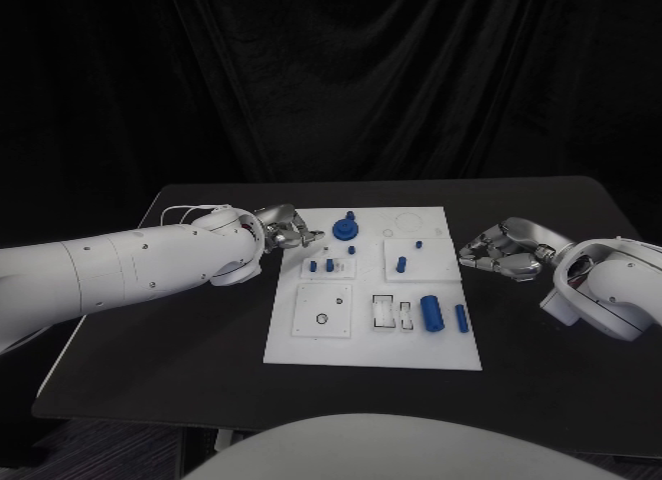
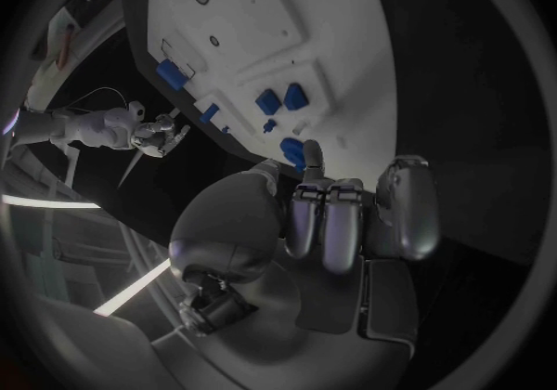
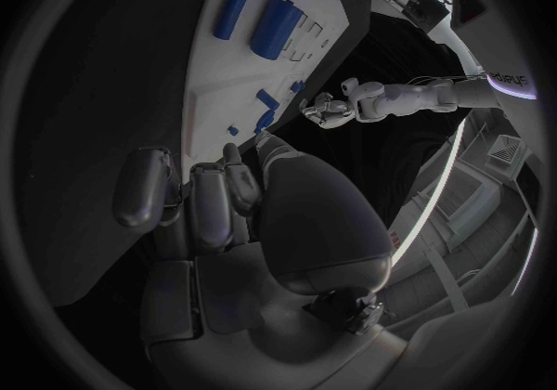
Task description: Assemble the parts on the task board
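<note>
Gear (image 1: 344,232): blue, at the board's (image 1: 310,352) far left corner, just beside the left hand (image 1: 282,227), whose fingers (image 2: 329,223) we see curled, grasping nothing. Risk, we judge: they knock the gear sideways on reaching. Right hand (image 1: 501,250): part open, empty, off the board's right edge

One white task board (image 1: 363,345) lies on one black table (image 1: 562,380). About eight blue parts (image 1: 432,312) sit on it. Two hands (image 1: 285,228) flank it.
</note>
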Robot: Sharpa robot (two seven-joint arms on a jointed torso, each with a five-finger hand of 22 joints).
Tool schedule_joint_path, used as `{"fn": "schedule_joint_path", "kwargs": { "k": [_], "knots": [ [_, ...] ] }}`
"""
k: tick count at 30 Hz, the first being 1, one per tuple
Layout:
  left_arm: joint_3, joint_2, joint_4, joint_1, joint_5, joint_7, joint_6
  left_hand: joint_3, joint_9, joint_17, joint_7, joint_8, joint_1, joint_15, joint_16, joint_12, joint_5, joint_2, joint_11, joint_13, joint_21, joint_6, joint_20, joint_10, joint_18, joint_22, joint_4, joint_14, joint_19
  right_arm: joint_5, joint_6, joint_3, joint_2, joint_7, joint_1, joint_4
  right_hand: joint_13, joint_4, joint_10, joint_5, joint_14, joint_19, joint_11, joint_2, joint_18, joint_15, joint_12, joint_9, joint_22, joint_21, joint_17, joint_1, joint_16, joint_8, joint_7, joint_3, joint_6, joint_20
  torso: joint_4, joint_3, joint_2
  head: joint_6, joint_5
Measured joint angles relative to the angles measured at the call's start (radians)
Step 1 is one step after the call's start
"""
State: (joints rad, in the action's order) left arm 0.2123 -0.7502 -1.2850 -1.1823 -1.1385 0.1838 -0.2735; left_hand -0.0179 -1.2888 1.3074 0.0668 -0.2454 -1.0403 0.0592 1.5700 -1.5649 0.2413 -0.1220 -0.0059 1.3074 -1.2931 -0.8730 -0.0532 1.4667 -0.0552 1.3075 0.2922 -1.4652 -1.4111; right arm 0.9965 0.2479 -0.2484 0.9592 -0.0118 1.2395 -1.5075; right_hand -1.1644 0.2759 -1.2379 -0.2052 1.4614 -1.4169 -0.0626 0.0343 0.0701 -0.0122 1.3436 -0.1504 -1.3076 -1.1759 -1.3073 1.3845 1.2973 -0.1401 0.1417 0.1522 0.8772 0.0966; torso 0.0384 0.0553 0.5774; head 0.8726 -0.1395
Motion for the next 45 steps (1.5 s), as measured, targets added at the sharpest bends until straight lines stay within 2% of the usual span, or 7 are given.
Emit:
{"fn": "schedule_joint_path", "kwargs": {
  "k": [4,8,11,15,18,26,45],
  "knots": [
    [-0.001,-0.004,-0.008,-0.02,-0.077,-0.071,-0.106,0.004,0.063,0.0,0.049,0.089,-0.119,-0.051,-0.097,0.122,0.006,0.029,0.05,0.0,0.178,0.081,-0.037,-0.04,-0.037,0.0,-0.001,0.023,0.131,-0.001,0.0,0.0,-0.001,0.0,0.0,0.0,0.0,0.0,0.0,0.0,0.0,0.0,0.0,0.0,0.0,0.0,0.0,0.0,0.0,0.0,0.0,0.0,0.0,0.0,0.0,0.0,0.0,0.0,0.0,-0.0002,0.0,0.0,-0.001],
    [-0.002,0.0,-0.01,-0.032,-0.145,-0.151,-0.156,-0.06,0.112,-0.081,0.072,0.143,-0.31,-0.083,-0.212,0.474,-0.066,0.047,0.081,-0.035,0.282,0.119,-0.067,-0.469,-0.053,0.0,-0.065,0.213,0.242,-0.001,0.0,0.0,-0.004,0.0,0.0,0.001,0.0,0.0,0.0,0.0,0.0,0.0,0.0,0.0,0.0,0.0,0.0,0.0,0.0,0.0,0.0,0.0,0.0,0.0,0.0,0.0,0.0,0.0,0.0004,0.0003,0.0,0.0,-0.003],
    [-0.001,0.014,0.001,-0.034,-0.204,-0.211,-0.159,-0.117,0.121,-0.141,0.069,0.166,-0.419,-0.096,-0.248,0.795,-0.124,0.071,0.095,-0.199,0.233,0.16,-0.08,-0.796,-0.053,0.0,-0.121,0.281,0.214,-0.001,0.0,0.0,-0.006,0.0,0.0,0.001,0.0,0.003,0.0,0.0,0.0,0.0,0.0,0.0,0.0,0.0,0.0,0.0,0.0,0.0,0.0,0.0,0.0,0.0,0.0,0.003,0.0,0.0,0.0019,0.0014,0.0,0.0,-0.004],
    [-0.001,0.044,0.029,-0.035,-0.302,-0.275,-0.148,-0.185,0.162,-0.171,0.03,0.179,-0.495,-0.063,-0.254,1.004,-0.114,0.119,0.067,-0.409,0.199,0.192,-0.061,-0.861,-0.053,0.0,-0.15,0.234,0.161,-0.002,0.0,0.0,-0.006,0.001,0.0,0.001,0.0,0.003,0.0,0.0,0.0,0.0,0.0,0.0,0.0,0.0,0.0,0.0,0.0,0.0,0.0,0.0,0.0,0.0,0.0,0.003,0.0,0.0,0.0023,0.0011,0.001,0.0,0.005],
    [-0.001,0.068,0.059,-0.034,-0.377,-0.319,-0.132,-0.245,0.281,-0.276,-0.006,0.179,-0.531,-0.041,-0.322,1.126,-0.091,0.167,0.04,-0.574,0.281,0.196,-0.038,-0.872,-0.053,0.0,-0.164,0.25,0.172,-0.002,0.0,0.0,-0.005,0.001,0.0,0.0,0.001,0.003,0.0,0.0,0.0,0.0,0.0,0.0,0.0,0.0,0.0,0.0,0.0,0.0,0.0,0.0,0.0,0.0,0.0,0.003,0.0,0.0,0.0026,0.0003,0.004,0.0,0.008],
    [-0.001,0.127,0.14,-0.018,-0.497,-0.399,-0.103,-0.307,0.663,-0.313,-0.058,0.179,-0.533,-0.025,-0.312,1.221,-0.059,0.208,0.029,-0.83,0.261,0.172,-0.015,-0.86,-0.053,0.0,-0.218,0.205,0.102,-0.002,0.0,0.0,-0.001,0.001,0.0,-0.003,0.001,0.003,0.0,0.0,0.0,0.0,0.0,0.0,0.0,0.0,0.0,0.001,0.0,0.0,0.0,0.0,0.0,0.0,0.0,0.003,0.0,0.0,0.0052,-0.0008,0.008,0.0,0.011],
    [-0.001,0.201,0.22,-0.001,-0.621,-0.397,-0.06,-0.297,0.796,-0.343,-0.072,0.179,-0.482,-0.029,-0.304,1.221,-0.085,0.209,0.04,-0.931,0.29,0.074,-0.017,-0.788,-0.053,0.0,-0.214,0.206,0.094,-0.003,0.001,0.0,0.008,-0.001,0.0,-0.012,0.002,0.003,0.0,-0.004,0.0,0.0,0.0,0.0,0.0,0.0,-0.004,0.001,0.0,0.0,0.0,0.0,0.0,0.0,0.0,0.003,0.0,0.0,0.0081,-0.0012,0.01,0.0,0.01]
  ]
}}
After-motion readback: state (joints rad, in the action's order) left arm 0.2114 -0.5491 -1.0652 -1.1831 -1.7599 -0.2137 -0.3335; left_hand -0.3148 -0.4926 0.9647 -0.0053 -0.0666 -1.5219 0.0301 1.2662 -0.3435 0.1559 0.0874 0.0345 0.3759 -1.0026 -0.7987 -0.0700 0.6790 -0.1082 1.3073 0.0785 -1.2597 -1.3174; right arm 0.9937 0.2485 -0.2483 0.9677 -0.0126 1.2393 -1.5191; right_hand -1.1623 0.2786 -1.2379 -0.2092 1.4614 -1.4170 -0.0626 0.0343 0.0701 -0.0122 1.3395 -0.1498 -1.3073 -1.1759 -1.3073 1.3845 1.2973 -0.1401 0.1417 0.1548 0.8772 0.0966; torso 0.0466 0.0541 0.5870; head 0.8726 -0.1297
